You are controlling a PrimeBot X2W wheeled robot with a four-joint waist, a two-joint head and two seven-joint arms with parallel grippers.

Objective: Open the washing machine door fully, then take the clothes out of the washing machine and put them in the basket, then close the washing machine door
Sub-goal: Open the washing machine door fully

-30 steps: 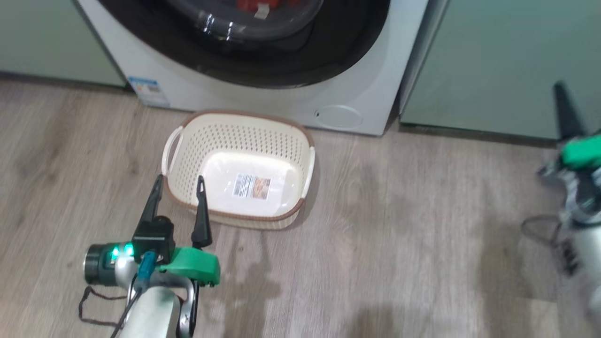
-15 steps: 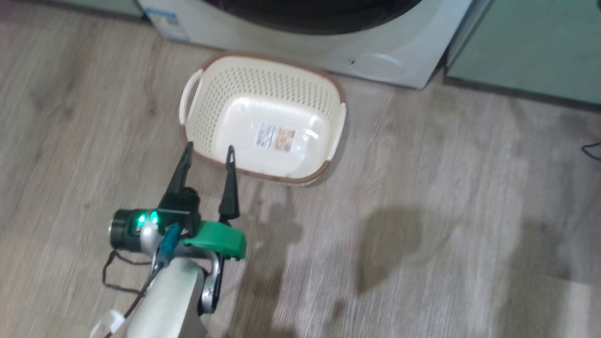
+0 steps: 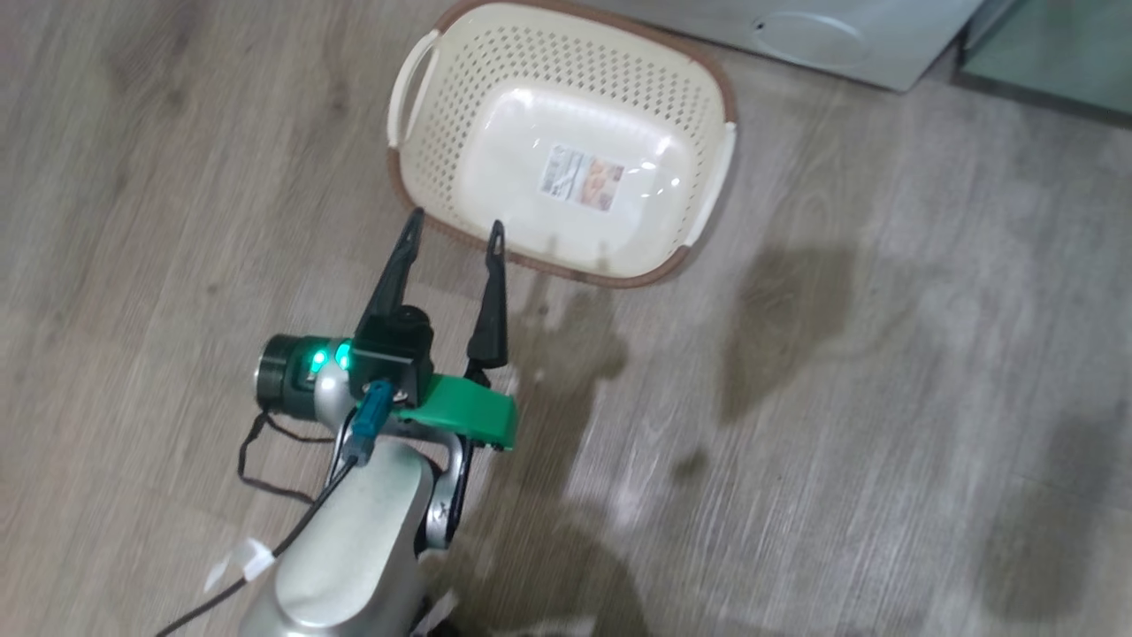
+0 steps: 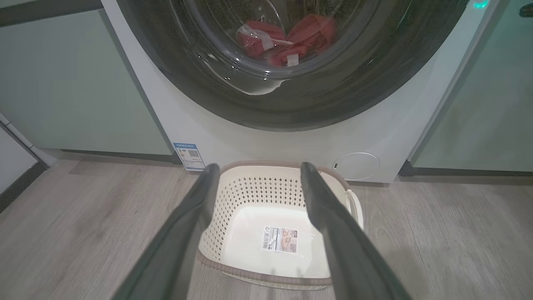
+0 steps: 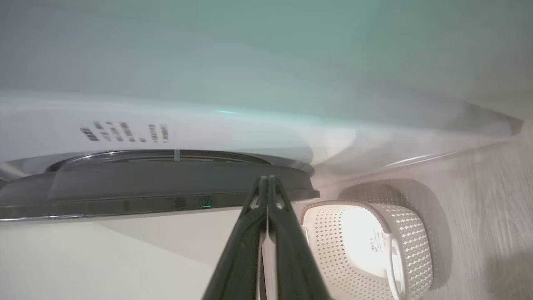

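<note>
A small blue paper label point(image 4: 189, 155) sticks to the low left corner of the big white front-loading washing machine point(image 4: 258, 146), but its writing is too small to read. A white sticker with black lines and a little picture point(image 3: 581, 177) lies flat inside the small cream plastic basket with holes and a brown rim point(image 3: 548, 66). Grey words on the machine in the right wrist view are too blurry to read. The round washing machine door with the wide shiny black rim point(image 4: 333, 96) is shut, and the bright red clothes point(image 4: 287, 39) lie behind its window. The basket sits on the grey wood floor point(image 3: 884, 398) just in front of the machine. The left gripper point(image 3: 456, 219) has its fingers spread and holds nothing; its tips point at the basket's near rim, with the pale arm reaching up from the bottom of the head view. The right gripper point(image 5: 266, 179) has its fingers pressed together, tips at the door's edge, maybe touching it.
</note>
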